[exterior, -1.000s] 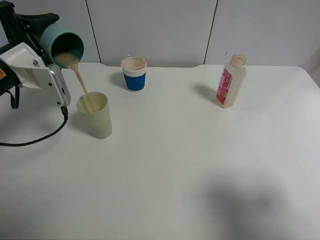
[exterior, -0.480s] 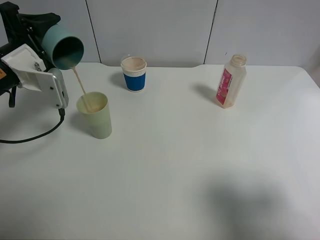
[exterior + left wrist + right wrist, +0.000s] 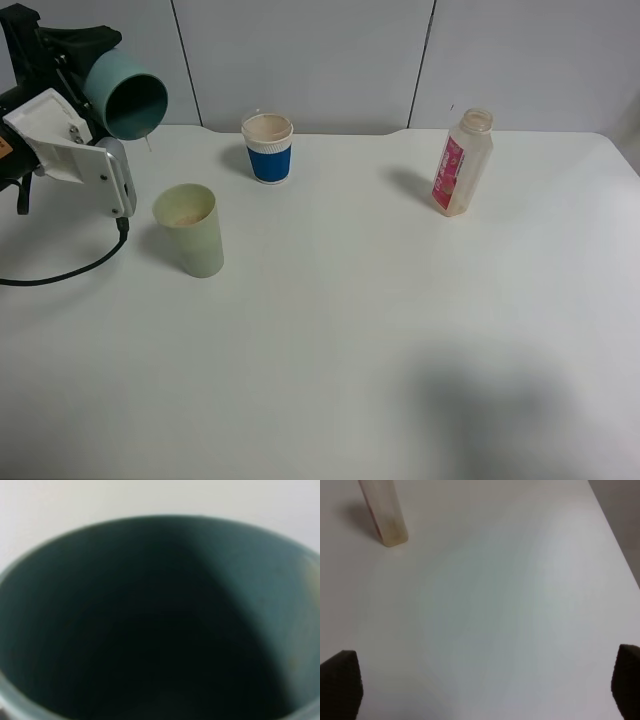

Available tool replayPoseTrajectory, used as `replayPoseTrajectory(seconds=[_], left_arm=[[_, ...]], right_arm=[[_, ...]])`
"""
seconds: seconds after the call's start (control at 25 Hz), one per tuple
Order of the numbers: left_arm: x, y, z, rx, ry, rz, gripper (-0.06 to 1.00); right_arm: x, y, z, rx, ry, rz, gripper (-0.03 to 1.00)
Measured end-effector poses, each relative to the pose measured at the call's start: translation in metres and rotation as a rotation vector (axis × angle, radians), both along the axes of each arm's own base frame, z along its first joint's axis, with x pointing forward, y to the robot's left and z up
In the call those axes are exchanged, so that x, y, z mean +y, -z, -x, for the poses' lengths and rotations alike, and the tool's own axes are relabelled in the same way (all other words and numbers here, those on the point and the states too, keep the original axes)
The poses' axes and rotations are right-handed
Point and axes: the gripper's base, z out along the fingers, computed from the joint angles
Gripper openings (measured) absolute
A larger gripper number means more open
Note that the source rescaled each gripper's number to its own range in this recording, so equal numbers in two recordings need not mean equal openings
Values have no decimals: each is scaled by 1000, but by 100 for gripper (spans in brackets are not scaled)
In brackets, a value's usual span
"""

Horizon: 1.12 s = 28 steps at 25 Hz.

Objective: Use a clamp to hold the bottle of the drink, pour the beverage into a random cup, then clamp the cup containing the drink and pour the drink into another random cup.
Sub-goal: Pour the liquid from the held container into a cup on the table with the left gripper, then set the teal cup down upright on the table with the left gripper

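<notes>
Pour stream gone vs half a second ago: plain teal plastic tumbler (image 3: 126, 92) still tipped on its side in the left gripper (image 3: 70, 95), fingers clamped tight on it, above the pale yellow-green plastic tumbler (image 3: 189, 229), which holds beige drink. Right gripper (image 3: 482, 682) fingers wide apart, holding nothing. Squarish translucent bottle (image 3: 463, 163) upright far right on the white surface (image 3: 380, 330); pink-red label unreadable

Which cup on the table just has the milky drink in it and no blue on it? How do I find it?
Start at the white table and look to its left side, near the black cable. The pale yellow-green cup stands there by itself, upright, with beige drink inside. The cup behind it, the paper cup, wears a blue sleeve; this one is plain.
</notes>
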Motion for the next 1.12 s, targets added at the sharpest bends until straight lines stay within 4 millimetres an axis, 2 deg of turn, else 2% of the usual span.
replayPoseTrajectory(seconds=[0.32, 0.72, 0.84, 0.92, 1.08, 1.12], left_arm=[[0, 0, 0, 7, 2, 15, 1], [0, 0, 0, 126, 38, 276, 1], [0, 0, 0, 255, 74, 559, 1], [0, 0, 0, 271, 79, 595, 1], [0, 0, 0, 427, 122, 936, 1], [0, 0, 0, 427, 122, 936, 1]], right_arm=[[0, 0, 0, 0, 0, 0, 100], [0, 0, 0, 0, 0, 0, 100], [0, 0, 0, 0, 0, 0, 100], [0, 0, 0, 0, 0, 0, 100], [0, 0, 0, 0, 0, 0, 100], [0, 0, 0, 0, 0, 0, 100]])
